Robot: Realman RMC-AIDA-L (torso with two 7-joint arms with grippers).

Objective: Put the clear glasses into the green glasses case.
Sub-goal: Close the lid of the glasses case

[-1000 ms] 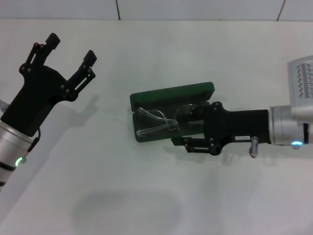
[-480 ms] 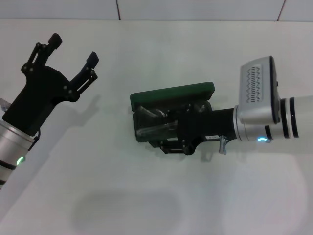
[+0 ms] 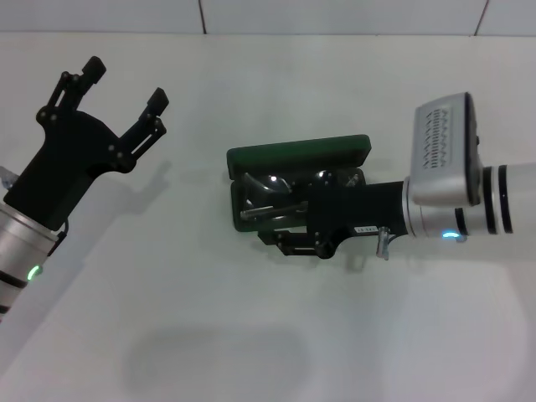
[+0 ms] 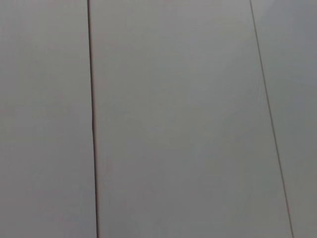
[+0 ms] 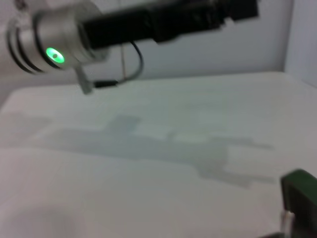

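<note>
Green glasses case open, right gripper inside, grasp unclear, left gripper spread, empty, well apart.

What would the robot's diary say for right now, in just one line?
right claw: over open green glasses case | clear glasses: inside case | left claw: open, raised, idle

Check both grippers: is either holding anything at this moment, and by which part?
The left gripper is open and empty, raised off to the left. The right gripper is down in the open green glasses case over the clear glasses; whether it grips them cannot be told.
</note>
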